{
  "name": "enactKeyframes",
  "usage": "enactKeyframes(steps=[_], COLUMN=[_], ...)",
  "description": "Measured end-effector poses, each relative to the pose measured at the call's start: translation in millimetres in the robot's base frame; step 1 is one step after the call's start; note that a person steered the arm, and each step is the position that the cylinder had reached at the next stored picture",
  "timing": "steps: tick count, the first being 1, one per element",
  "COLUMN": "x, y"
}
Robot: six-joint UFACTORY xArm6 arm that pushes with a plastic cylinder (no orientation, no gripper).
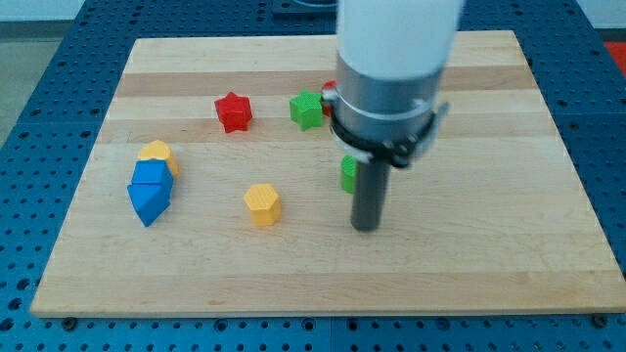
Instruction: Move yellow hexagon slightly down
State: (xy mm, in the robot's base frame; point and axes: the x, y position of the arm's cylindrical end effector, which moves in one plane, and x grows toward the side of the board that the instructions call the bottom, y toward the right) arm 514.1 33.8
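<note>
The yellow hexagon point(262, 203) lies on the wooden board point(489, 254), left of centre and toward the view's bottom. My tip point(365, 227) rests on the board to the hexagon's right, about a hundred pixels away and slightly lower. It touches no block. A second yellow block point(156, 154) sits at the view's left, touching the top of two blue blocks point(150, 189).
A red star point(233, 111) and a green star point(306, 110) lie toward the view's top. A green block point(347, 174) is partly hidden behind my rod. A sliver of red point(330, 87) shows beside the arm's collar.
</note>
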Motion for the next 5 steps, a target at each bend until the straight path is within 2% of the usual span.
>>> enactKeyframes(steps=[3, 5], x=[-49.6, -35.7], y=[-52.9, -92.5])
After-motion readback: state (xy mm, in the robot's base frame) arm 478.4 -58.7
